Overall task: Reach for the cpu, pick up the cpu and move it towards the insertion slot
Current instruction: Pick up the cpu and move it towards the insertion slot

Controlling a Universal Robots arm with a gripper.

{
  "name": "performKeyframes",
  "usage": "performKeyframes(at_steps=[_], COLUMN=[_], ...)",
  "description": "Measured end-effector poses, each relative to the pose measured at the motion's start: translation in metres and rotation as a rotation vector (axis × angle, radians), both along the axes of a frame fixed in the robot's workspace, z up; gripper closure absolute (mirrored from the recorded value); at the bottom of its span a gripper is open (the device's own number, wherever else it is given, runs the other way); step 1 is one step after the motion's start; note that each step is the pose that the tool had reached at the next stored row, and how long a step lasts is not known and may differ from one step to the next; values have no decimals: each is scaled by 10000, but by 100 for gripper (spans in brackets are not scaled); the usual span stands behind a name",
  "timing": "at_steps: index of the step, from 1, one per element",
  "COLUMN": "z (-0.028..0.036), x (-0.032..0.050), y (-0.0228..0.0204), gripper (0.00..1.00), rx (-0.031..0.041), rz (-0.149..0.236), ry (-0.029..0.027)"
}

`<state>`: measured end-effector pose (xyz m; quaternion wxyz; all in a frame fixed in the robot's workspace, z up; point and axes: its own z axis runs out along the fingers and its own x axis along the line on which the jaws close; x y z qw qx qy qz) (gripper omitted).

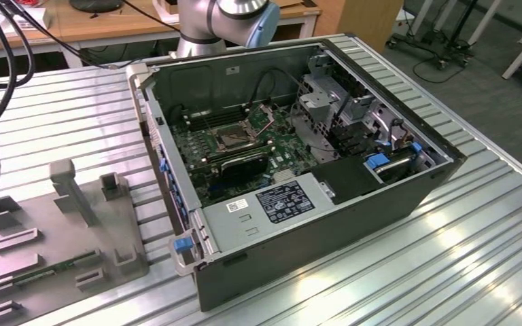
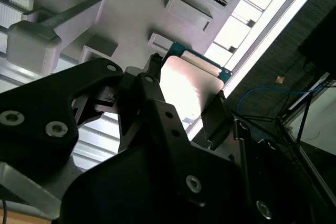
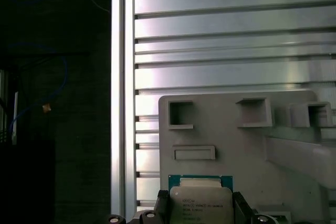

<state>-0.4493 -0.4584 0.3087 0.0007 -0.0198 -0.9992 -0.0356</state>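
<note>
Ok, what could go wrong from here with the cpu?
The gripper holds the cpu only by its thin edges, so it might slip or tilt. The insertion slot lies deep inside the computer case, past its wall and near cables, so a low carry could snag.

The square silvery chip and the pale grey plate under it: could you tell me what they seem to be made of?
Square silvery chip: metal lid, judging by its sheen, on a green circuit-board base. Pale grey plate: probably plastic, matte and dull, with moulded recesses.
</note>
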Motion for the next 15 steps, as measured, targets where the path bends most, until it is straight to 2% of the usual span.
performKeyframes(at_steps=[15], z=[8], x=[0], y=[0], gripper=[45], rx=[0], rz=[-38], ry=[1])
